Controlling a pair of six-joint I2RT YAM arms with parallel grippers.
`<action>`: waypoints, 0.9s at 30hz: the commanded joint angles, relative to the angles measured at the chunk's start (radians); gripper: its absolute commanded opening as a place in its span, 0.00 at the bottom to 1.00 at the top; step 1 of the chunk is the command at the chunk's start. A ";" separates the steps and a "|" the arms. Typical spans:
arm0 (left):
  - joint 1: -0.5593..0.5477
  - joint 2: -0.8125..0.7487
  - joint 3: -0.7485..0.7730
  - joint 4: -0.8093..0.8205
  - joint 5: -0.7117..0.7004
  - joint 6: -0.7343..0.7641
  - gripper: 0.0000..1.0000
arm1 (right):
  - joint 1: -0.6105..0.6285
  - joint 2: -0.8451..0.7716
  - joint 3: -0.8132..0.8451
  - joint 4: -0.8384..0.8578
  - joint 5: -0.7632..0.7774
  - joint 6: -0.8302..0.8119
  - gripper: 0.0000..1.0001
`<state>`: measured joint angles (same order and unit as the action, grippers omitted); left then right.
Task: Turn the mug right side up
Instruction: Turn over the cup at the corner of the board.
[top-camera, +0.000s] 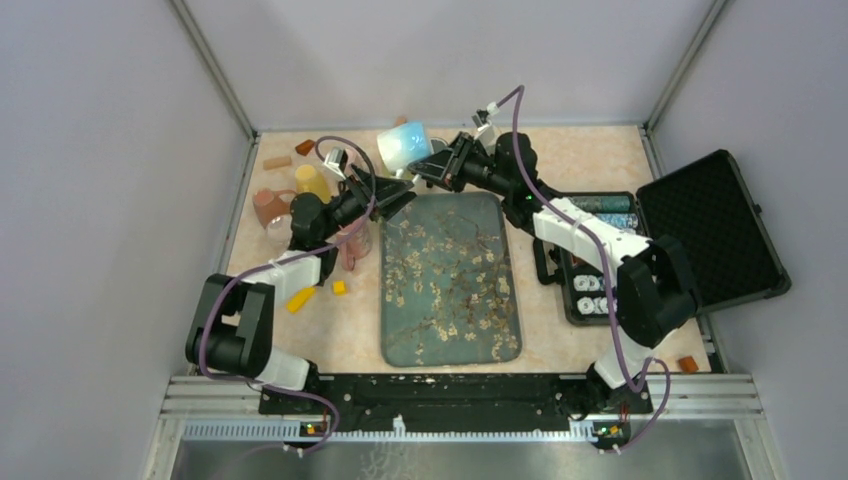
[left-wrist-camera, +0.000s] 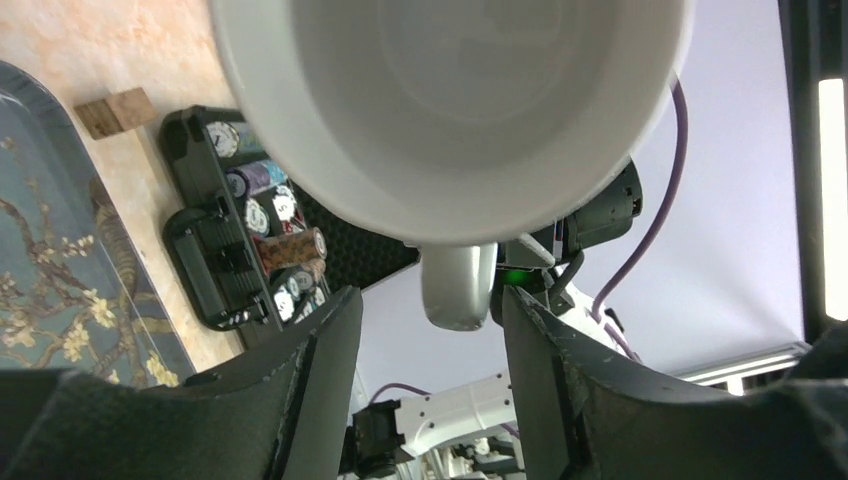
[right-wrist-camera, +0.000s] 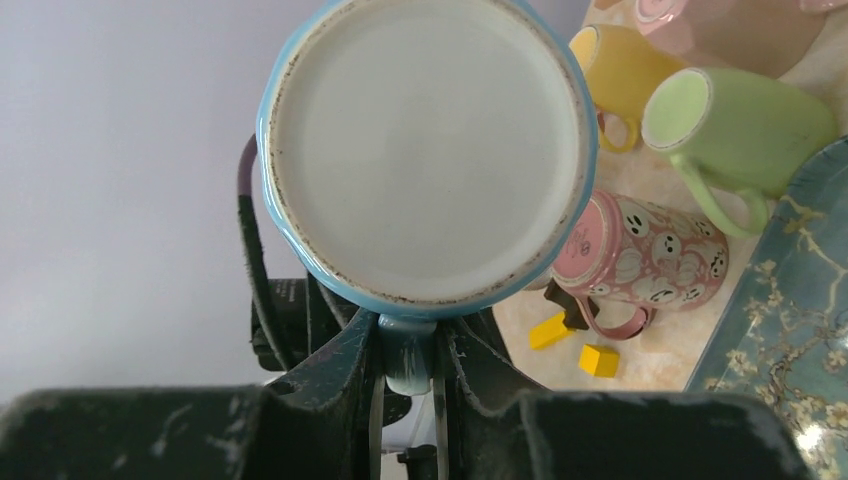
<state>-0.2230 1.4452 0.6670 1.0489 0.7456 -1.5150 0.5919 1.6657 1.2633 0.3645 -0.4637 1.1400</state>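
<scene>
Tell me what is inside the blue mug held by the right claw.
Nothing shows inside the mug: the left wrist view looks into bare white walls and floor. The frame's top edge cuts off part of the interior, so that part goes unchecked.

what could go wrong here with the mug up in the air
The right gripper pinches the blue mug only by its handle, off the table, so it may swing or slip. The left gripper is open right by the rim; closing could knock the mug loose near the pink cup.
</scene>
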 joint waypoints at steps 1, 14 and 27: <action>-0.001 0.041 0.015 0.189 0.025 -0.083 0.59 | 0.019 -0.025 0.001 0.215 -0.037 0.045 0.00; -0.021 0.076 0.038 0.274 0.017 -0.139 0.45 | 0.027 -0.014 -0.037 0.241 -0.041 0.051 0.00; -0.027 0.059 0.040 0.261 0.036 -0.125 0.15 | 0.028 -0.003 -0.047 0.244 -0.039 0.047 0.00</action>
<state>-0.2390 1.5234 0.6697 1.2446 0.7521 -1.6627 0.6056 1.6669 1.2037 0.4835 -0.4984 1.1984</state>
